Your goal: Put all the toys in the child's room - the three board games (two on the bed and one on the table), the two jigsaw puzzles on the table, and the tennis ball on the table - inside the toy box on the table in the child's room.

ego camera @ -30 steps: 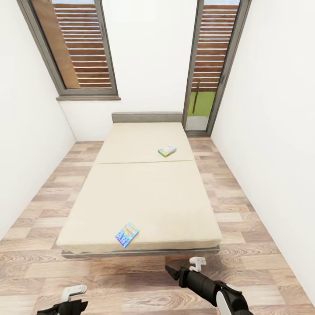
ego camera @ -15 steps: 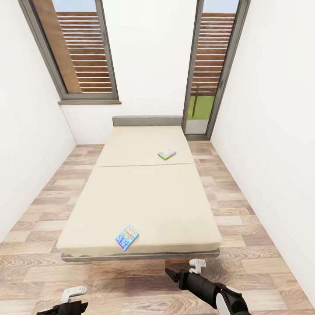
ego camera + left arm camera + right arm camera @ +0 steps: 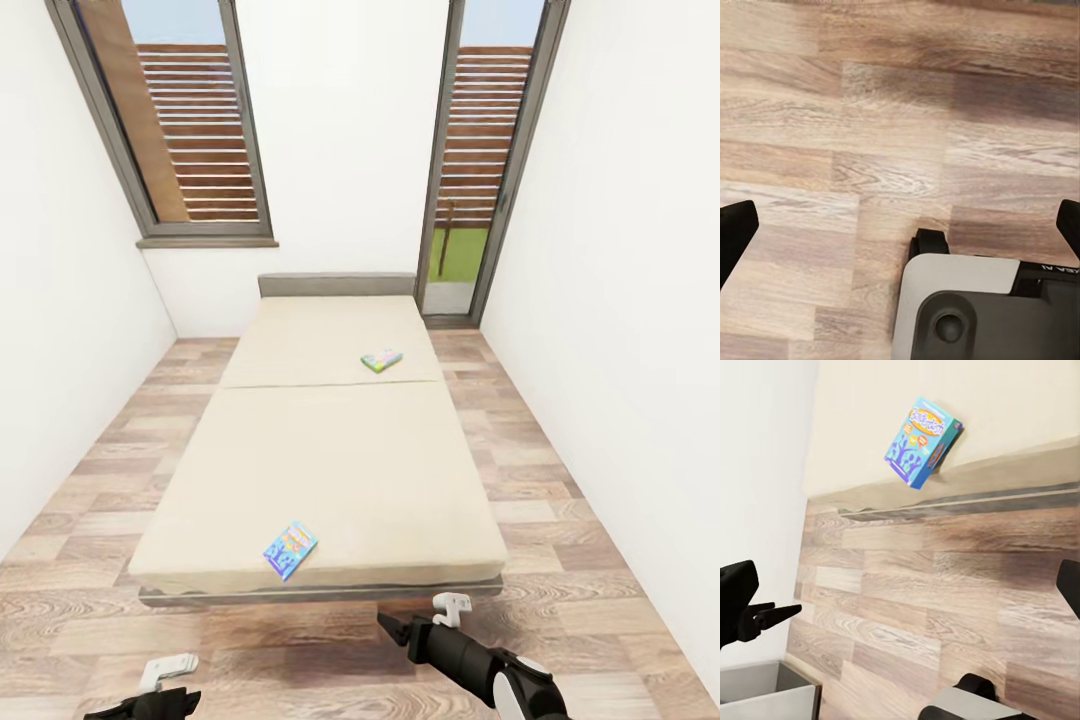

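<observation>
Hands (image 3: pixel 432 615) low, fingers spread, before bed (image 3: pixel 330 450)

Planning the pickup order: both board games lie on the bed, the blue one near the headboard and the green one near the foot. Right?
Not quite, they are swapped. The head view shows the blue board game near the foot of the bed and the green board game further up, toward the headboard. Both do lie on the mattress.
</observation>
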You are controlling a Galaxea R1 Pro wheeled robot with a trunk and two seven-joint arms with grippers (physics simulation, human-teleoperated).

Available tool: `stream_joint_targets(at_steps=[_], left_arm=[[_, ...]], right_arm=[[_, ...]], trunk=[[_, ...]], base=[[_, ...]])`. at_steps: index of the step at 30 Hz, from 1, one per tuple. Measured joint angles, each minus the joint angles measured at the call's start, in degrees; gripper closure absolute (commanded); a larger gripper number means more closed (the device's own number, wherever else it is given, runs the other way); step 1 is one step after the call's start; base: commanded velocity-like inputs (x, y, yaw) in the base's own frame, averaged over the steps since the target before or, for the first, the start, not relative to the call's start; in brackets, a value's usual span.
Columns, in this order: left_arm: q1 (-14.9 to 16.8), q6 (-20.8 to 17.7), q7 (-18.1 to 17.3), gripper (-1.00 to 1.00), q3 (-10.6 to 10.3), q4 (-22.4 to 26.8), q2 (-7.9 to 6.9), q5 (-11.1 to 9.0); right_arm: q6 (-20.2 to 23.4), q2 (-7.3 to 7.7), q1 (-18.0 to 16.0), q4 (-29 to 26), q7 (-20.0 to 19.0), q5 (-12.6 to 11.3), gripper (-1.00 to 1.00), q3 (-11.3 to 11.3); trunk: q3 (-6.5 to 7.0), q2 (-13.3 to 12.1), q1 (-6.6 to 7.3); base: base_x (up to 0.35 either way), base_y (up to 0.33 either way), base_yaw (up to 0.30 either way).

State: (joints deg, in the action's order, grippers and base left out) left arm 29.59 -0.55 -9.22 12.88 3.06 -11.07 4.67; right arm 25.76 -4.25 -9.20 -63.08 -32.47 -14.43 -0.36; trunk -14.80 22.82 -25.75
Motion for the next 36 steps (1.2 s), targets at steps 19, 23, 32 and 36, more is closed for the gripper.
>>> stream_joint_targets(at_steps=[19, 23, 32, 36], left_arm=[[0.0, 0.0, 0.1, -1.00, 0.0, 0.0, -0.01, -0.1], [0.0, 0.0, 0.1, -1.00, 0.0, 0.0, 0.00, -0.1], [0.0, 0.0, 0.1, -1.00, 0.0, 0.0, 0.01, 0.0], [0.0, 0.0, 0.1, -1.00, 0.0, 0.0, 0.01, 0.0]], right_arm=[[0.0, -0.24, 0.0, 0.4, 0.0, 0.0, -1.00, 0.1], [0.0, -0.33, 0.0, 0.7, 0.0, 0.0, -1.00, 0.1], [0.0, -0.33, 0.0, 1.1, 0.0, 0.0, -1.00, 0.1], [0.0, -0.47, 0.0, 1.2, 0.0, 0.0, -1.00, 0.0]], trunk=[[-0.17, 4.4, -2.42], [-0.51, 6.0, -3.30], [-1.52, 9.6, -5.28], [-2.20, 11.2, -6.16]], base=[[0.000, 0.000, 0.000], [0.000, 0.000, 0.000], [0.000, 0.000, 0.000], [0.000, 0.000, 0.000]])
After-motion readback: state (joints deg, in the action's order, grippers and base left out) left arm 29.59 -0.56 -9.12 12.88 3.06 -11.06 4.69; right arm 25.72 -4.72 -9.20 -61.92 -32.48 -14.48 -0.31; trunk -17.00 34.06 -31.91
